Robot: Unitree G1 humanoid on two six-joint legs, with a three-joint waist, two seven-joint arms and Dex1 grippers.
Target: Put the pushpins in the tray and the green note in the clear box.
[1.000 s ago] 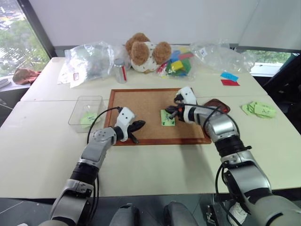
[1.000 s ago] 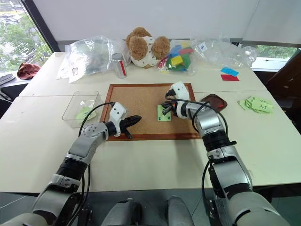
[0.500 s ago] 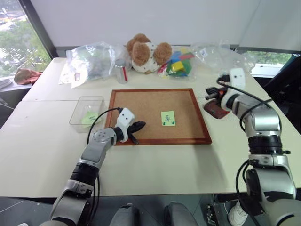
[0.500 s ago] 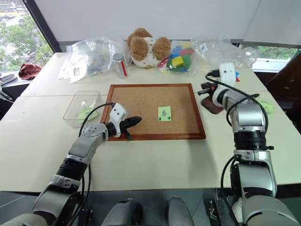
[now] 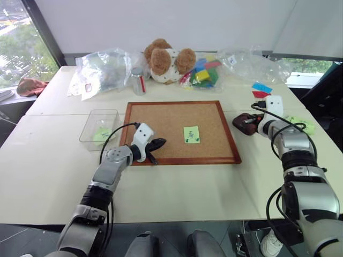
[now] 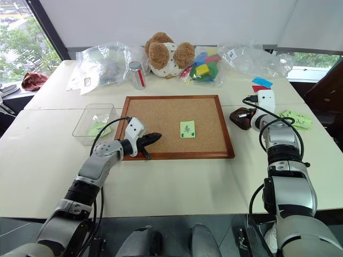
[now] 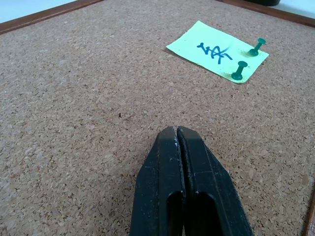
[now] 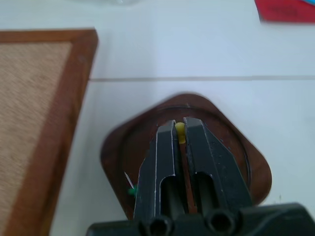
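Pushpin (image 8: 180, 132), yellow, sits pinched in the right gripper (image 8: 179, 129) over the tray (image 8: 236, 157), ready for dropping; left gripper (image 7: 177, 135) rests closed, empty, on the corkboard (image 7: 74, 98).

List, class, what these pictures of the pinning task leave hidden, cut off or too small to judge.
- Dark brown tray: right gripper, shut on a yellow pushpin, covers its middle in the right wrist view; a green pin peeks out beside it.
- Two green pushpins in the pale green note: mere specks in the head views.
- Clear plastic box: green contents too small to identify.
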